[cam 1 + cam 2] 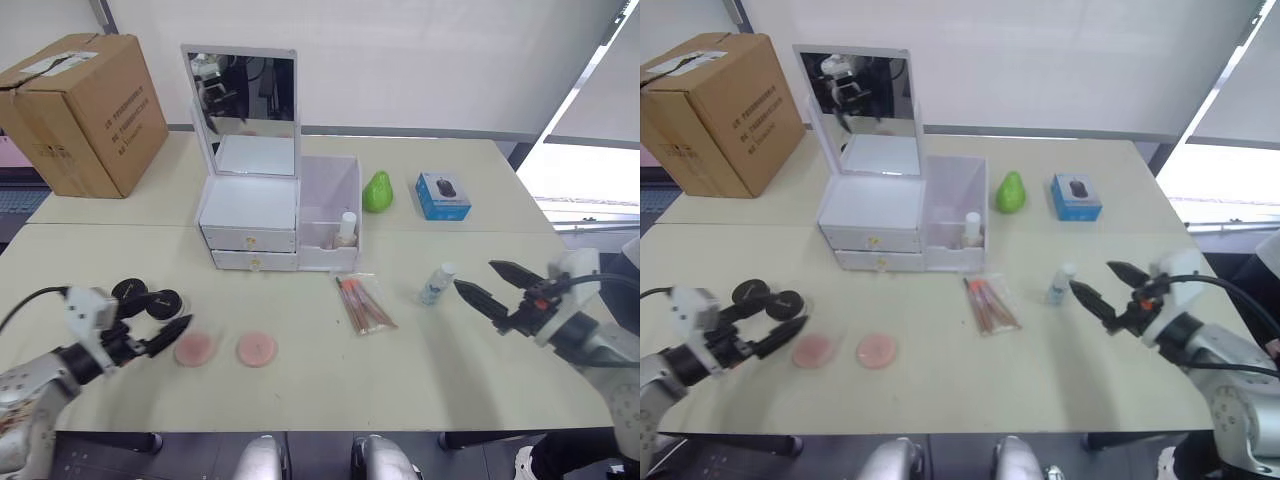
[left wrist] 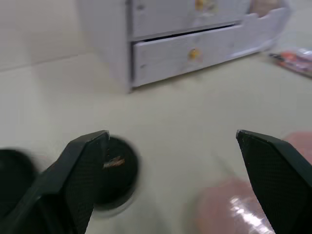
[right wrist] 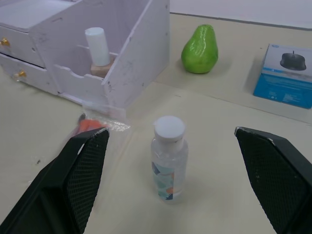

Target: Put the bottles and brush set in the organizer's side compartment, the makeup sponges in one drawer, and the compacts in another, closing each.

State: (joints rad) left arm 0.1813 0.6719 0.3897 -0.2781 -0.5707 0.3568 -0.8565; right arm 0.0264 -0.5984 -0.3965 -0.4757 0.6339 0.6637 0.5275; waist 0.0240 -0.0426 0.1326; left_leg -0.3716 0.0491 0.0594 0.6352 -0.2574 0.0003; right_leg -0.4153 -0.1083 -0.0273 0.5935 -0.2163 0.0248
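The organizer (image 1: 262, 215) sits mid-table on the pale tabletop (image 1: 330, 370), both drawers shut, one bottle (image 1: 346, 229) in its side compartment. From the left I see the cardboard box (image 1: 80, 110) at the far corner, my left gripper (image 1: 160, 335) spread wide by the black compacts (image 1: 160, 301) and pink sponges (image 1: 256, 349), then the brush set (image 1: 364, 303), clear bottle (image 3: 168, 157), and my right gripper (image 1: 493, 286) released, near the table's right edge.

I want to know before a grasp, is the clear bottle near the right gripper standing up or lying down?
Upright. The clear bottle stands on its base on the table, white cap on top, in front of the open right gripper.
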